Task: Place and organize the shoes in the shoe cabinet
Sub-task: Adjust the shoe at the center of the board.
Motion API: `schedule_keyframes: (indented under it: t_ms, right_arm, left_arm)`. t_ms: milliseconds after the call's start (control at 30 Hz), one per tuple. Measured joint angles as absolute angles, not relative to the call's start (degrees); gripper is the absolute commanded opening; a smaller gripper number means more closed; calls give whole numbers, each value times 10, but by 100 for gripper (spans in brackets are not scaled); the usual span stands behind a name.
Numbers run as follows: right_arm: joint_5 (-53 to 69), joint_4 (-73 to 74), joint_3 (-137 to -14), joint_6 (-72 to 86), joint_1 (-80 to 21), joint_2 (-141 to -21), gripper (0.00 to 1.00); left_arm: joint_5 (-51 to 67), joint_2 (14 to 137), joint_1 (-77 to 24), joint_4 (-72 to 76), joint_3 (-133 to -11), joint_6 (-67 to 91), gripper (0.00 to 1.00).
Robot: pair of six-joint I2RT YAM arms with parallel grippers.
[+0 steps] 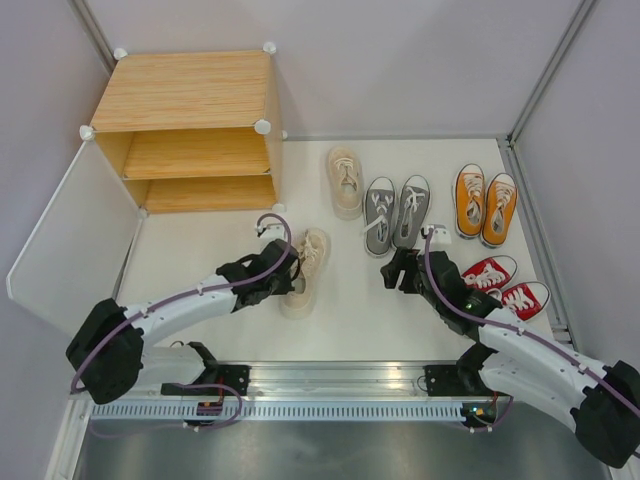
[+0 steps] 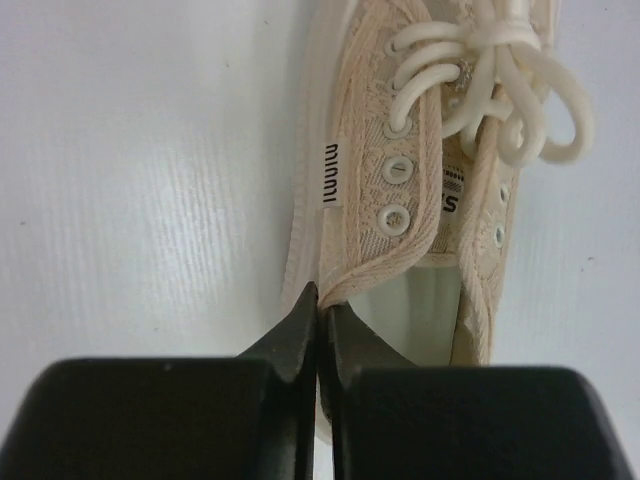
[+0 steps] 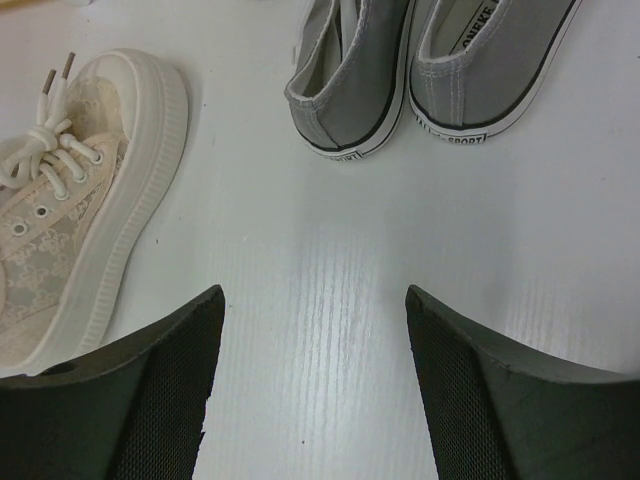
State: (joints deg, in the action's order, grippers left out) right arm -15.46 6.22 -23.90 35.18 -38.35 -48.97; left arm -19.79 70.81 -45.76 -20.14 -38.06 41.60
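While the left hand point(image 2: 320, 300) pinches shut on the collar of the cream sneaker point(image 2: 400, 190), lying on the desk point(image 1: 190, 250), the right hand point(image 3: 312, 300) gapes empty. This looks like the grasp step; next, open the left fingers and let go of the sneaker.

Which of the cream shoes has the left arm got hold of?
The near cream shoe, its collar pinched in the left fingers; the other cream shoe lies untouched farther back beside the grey pair.

Cream lace-patterned sneaker point(image 2: 372, 205); grey pair point(image 1: 380, 216); orange pair point(image 1: 470, 200); red pair point(image 1: 490, 272).
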Motion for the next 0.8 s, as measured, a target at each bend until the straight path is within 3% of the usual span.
schedule_keyframes:
  t_ms: [100,133,167,233,333,367,400,467,633,800]
  right_arm:
    - [-150,57,-236,352,-383,-495,77]
    - [-150,55,-236,352,-383,-497,77]
    - [-148,52,-235,352,-382,-499,77]
    - [-147,46,-234,353,-381,-502,77]
    - [-146,43,-232,353,-380,-506,77]
    - [-144,42,-231,353,-380,-507,77]
    - [-143,41,-231,353,-380,-507,77]
    - [-141,38,-229,353,-380,-507,77]
    - [-139,38,-228,353,-376,-507,77]
    - [-138,37,-228,352,-376,-507,77]
  left_arm:
    - [-225,708,-458,-263,-418,387,5]
    - [-232,707,-458,-279,-429,378,10]
    - [-239,705,-458,-292,-437,369,21]
    - [-246,700,-458,-306,-444,358,23]
    - [-250,686,-458,-316,-443,342,52]
    - [-249,682,-458,-316,-441,338,71]
    - [-249,679,-458,-315,-439,335,81]
    - [-249,670,-458,-316,-432,332,90]
    - [-241,636,-458,-313,-425,321,99]
    - [-206,577,-457,-272,-413,298,100]
